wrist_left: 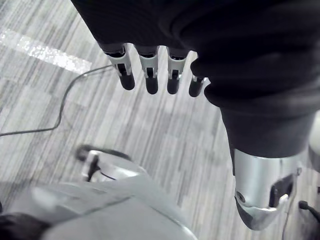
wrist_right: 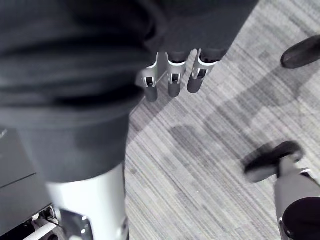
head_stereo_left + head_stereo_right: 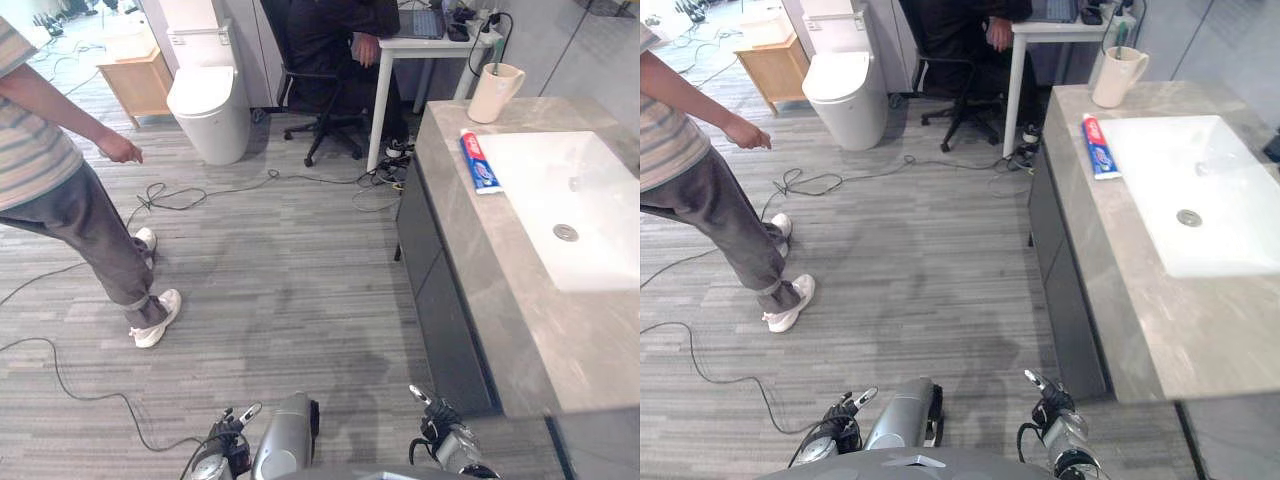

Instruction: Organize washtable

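The washtable (image 3: 468,262) with a grey stone top runs along the right, and a white sink (image 3: 590,250) is set into it. A red, white and blue toothpaste tube (image 3: 479,162) lies flat on the stone beside the sink's left rim. A cream mug (image 3: 494,92) stands at the far corner, with a toothbrush sticking out of it. My left hand (image 1: 150,75) hangs over the floor, fingers straight and holding nothing. My right hand (image 2: 172,77) hangs the same way, open and empty, well short of the washtable.
A person (image 3: 60,170) stands on the left of the grey floor. Behind are a white toilet (image 3: 208,105), a wooden cabinet (image 3: 135,75), and a seated person on an office chair (image 3: 325,50) at a white desk (image 3: 425,45). Cables (image 3: 170,195) trail across the floor.
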Available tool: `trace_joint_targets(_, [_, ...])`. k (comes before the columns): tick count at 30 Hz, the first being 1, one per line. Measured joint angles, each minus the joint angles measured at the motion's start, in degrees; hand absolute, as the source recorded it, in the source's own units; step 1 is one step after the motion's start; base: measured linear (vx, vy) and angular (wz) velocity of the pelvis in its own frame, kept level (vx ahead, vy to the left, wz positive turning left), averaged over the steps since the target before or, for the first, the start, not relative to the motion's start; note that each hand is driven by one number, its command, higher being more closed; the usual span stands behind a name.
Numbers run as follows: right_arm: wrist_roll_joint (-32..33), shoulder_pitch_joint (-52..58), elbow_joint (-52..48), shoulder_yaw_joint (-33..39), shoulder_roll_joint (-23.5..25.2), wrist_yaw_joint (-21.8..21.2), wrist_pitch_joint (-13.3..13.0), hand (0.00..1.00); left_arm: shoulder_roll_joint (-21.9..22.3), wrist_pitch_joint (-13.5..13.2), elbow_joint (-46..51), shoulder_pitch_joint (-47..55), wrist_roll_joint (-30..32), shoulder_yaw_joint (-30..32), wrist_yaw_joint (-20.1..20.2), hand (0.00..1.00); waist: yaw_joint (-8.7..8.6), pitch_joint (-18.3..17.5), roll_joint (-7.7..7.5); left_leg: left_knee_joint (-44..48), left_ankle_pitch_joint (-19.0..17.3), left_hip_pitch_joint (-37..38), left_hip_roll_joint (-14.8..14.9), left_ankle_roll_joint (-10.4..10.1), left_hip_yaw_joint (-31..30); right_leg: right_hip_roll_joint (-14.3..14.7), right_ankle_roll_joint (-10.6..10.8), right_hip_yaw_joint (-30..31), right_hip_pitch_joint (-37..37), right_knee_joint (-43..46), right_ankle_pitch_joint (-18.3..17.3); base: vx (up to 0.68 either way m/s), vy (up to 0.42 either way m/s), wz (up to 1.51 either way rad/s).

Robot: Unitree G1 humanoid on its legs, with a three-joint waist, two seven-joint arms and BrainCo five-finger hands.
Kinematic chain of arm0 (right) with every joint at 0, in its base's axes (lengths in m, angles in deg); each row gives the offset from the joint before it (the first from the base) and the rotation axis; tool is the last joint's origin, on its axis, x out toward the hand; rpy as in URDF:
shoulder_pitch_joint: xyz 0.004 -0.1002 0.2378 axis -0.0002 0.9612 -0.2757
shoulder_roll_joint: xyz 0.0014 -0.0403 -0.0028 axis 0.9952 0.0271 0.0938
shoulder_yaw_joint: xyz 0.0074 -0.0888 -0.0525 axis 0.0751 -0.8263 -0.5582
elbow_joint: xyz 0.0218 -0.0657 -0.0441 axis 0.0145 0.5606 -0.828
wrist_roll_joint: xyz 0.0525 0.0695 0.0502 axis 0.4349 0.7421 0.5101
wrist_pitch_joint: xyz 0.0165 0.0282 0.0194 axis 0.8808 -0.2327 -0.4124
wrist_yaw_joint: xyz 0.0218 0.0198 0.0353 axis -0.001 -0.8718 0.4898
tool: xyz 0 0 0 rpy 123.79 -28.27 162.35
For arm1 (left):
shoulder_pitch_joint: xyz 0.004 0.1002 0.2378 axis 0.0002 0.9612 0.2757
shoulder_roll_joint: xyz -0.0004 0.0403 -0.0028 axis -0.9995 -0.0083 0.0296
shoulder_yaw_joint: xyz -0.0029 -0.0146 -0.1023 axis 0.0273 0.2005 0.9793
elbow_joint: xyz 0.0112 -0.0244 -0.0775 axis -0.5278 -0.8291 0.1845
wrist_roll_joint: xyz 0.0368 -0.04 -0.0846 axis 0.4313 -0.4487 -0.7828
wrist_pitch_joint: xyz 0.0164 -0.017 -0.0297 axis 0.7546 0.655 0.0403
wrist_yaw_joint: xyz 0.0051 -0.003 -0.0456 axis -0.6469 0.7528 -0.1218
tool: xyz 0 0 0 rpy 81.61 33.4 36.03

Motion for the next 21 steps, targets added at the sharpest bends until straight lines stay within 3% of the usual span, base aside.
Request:
trace_joint_targets(1, [-1.2, 0.2, 0.3, 0.1, 0.1, 0.1, 0.1, 0.00, -0.4, 0.3, -1.0, 0.6, -0.4, 1.0, 0.0, 0.00, 0.91, -0.8, -0.86, 0.1, 6.4, 0.4, -2.1, 0.7, 0.4, -1.2, 0.7, 1.1, 1.0, 0.0, -1.7, 0.44, 0.165, -0.08])
trace_joint_targets(3, [-2.3, 0.4, 0.8, 0.2, 0.6, 0.1, 0.1, 0.00, -1.4, 0.4, -1.5, 0.5, 0.0, 1.0, -0.3, 0.00, 0.34, -1.4, -3.37, -0.6, 5.9, 0.5, -5.7, 2.2, 0.7, -5.1, 0.8, 2.5, -1.4, 4.9, -1.4, 0.58, 0.253, 0.23])
trace_joint_targets(4, [-3.9, 1.1, 0.9, 0.5, 0.4, 0.0, 0.2, 0.00, -1.5, 0.5, -1.7, 0.3, 0.0, 1.9, -0.3, 0.00, 0.95, -1.1, -4.13, -0.7, 5.1, 2.9, -7.3, 4.9, 2.0, -7.5, 2.6, 4.6, -3.6, 13.4, -0.4, 0.52, 0.265, 0.21])
trace_joint_targets(5, [-4.5, 1.8, 0.8, 0.3, 0.5, -0.2, 0.3, 0.00, -2.0, 0.7, -2.6, 0.5, 0.0, 2.3, -0.3, 0.00, 1.13, -0.7, -4.95, -1.4, 3.1, 7.3, -9.5, 6.5, 2.3, -9.6, 6.6, 6.6, -7.2, 25.9, 3.3, 0.40, 0.189, 0.16])
trace_joint_targets(6, [-4.5, 2.4, 0.8, 0.3, 0.7, -0.2, 0.3, 0.00, -2.1, 0.8, -2.7, 0.5, 0.0, 2.3, -0.3, 0.00, 0.79, -0.7, -5.04, -1.8, 2.4, 9.5, -10.2, 7.0, 2.2, -10.2, 8.2, 8.1, -9.5, 33.3, 7.5, 0.24, 0.113, 0.26])
trace_joint_targets(7, [-4.5, 2.9, 0.7, -0.3, 1.0, -0.4, 0.4, 0.00, -2.4, 1.2, -3.0, 0.4, 0.0, 1.8, -0.3, 0.00, 0.18, -0.5, -4.99, -2.4, 0.8, 13.8, -11.4, 7.3, 1.3, -10.8, 10.2, 10.1, -14.8, 47.6, 10.6, 0.11, 0.105, 0.39])
trace_joint_targets(9, [-4.5, 3.4, -0.8, -2.5, 1.0, -1.0, 0.0, 0.00, -2.5, 1.6, -2.5, -0.3, 0.0, -0.1, -0.3, 0.00, -0.95, -0.5, -4.42, -5.3, -0.3, 21.2, -11.8, 7.8, -0.2, -10.8, 9.2, 10.1, -24.2, 61.9, 9.2, -0.06, 0.082, 0.36])
trace_joint_targets(10, [-4.5, 3.4, -1.2, -2.5, 1.1, -1.2, -0.1, 0.00, -2.5, 1.6, -2.1, -1.2, 0.0, -0.4, -0.3, 0.00, -1.09, -0.4, -4.22, -6.8, -0.3, 23.3, -11.7, 7.8, -0.7, -10.7, 8.3, 9.5, -27.0, 62.9, 7.8, -0.21, 0.050, 0.25])
trace_joint_targets(11, [-4.5, 3.4, -2.1, -2.4, 1.1, -1.3, -0.2, 0.00, -2.2, 1.6, -1.6, -2.2, 0.0, -1.1, -0.3, 0.00, -1.44, -0.2, -3.78, -9.3, -0.5, 26.2, -11.5, 7.9, -1.5, -10.6, 7.0, 8.1, -30.5, 62.2, 5.6, -0.30, 0.045, 0.28])
trace_joint_targets(12, [-4.4, 3.2, -2.6, -2.3, 1.1, -1.3, -0.4, 0.00, -2.1, 1.4, -0.8, -2.9, -0.1, -2.2, -0.3, 0.00, -1.83, -0.1, -3.86, -11.8, -0.9, 29.5, -11.1, 7.6, -2.4, -10.5, 6.9, 6.1, -33.6, 57.0, 2.6, -0.43, 0.046, 0.27])
trace_joint_targets(14, [-4.3, 3.2, -2.9, -2.0, 0.8, -1.3, -1.0, 0.00, -1.1, 1.1, -0.7, -4.6, -0.2, -3.3, -0.3, 0.00, -2.41, 0.1, -3.51, -13.8, -2.7, 33.6, -9.8, 7.3, -2.9, -9.6, 6.7, 1.9, -35.5, 42.5, 1.2, -0.46, 0.041, 0.12])
trace_joint_targets(16, [-4.4, 3.5, -2.9, -1.5, 0.6, -1.2, -1.1, 0.00, 0.4, 0.1, -0.7, -6.1, -0.6, -4.5, -0.1, 0.00, -2.86, -0.2, -3.60, -12.6, -7.2, 35.0, -8.8, 6.6, -3.8, -7.9, 8.2, -1.8, -35.2, 14.2, 6.5, -0.45, 0.046, 0.10])
trace_joint_targets(17, [-4.4, 3.5, -2.5, -0.7, 0.6, -1.2, -1.1, 0.00, 0.5, 0.0, -0.7, -6.3, -0.6, -4.7, -0.1, 0.00, -2.87, -0.2, -3.94, -12.6, -8.1, 35.6, -9.1, 6.1, -4.1, -7.8, 8.6, -1.6, -35.3, 8.9, 8.5, -0.21, -0.069, 0.17])
trace_joint_targets(18, [-4.4, 3.5, -2.3, 0.4, 0.1, -1.1, -0.8, 0.00, 1.4, 0.0, -0.7, -6.6, -0.5, -4.3, -0.1, 0.00, -3.41, -0.2, -3.82, -11.8, -10.4, 37.0, -9.0, 5.5, -5.4, -7.3, 7.4, -0.4, -35.6, 6.5, 12.8, 0.06, -0.192, 0.30])
trace_joint_targets(19, [-4.4, 3.8, -2.3, 0.5, -0.9, -1.0, -0.7, 0.00, 2.5, 0.0, -0.7, -6.4, -0.5, -4.1, -0.1, 0.00, -4.06, -0.6, -2.27, -11.7, -12.3, 38.5, -6.9, 4.5, -6.3, -6.1, 6.0, -0.7, -35.0, 8.4, 15.0, 0.42, -0.330, 0.62])
trace_joint_targets(20, [-4.5, 5.7, -1.9, 1.9, -1.4, -1.1, -0.7, 0.00, 2.9, -0.1, -0.8, -5.0, -0.3, -3.0, 0.2, 0.00, -4.13, -2.7, -0.96, -8.3, -13.3, 39.5, -4.3, 2.2, -7.9, -3.5, 2.9, -1.4, -33.6, 9.8, 16.7, 0.52, -0.343, 0.48])
trace_joint_targets(21, [-4.5, 5.6, -1.2, 2.1, -1.7, -1.1, -0.5, 0.00, 3.1, 0.0, -0.8, -5.0, 0.0, -2.1, 0.3, 0.00, -3.79, -2.9, -0.60, -3.7, -13.3, 37.9, -3.3, 1.1, -8.1, -2.8, 2.0, -2.3, -32.6, 10.5, 16.1, 0.48, -0.350, 0.32])
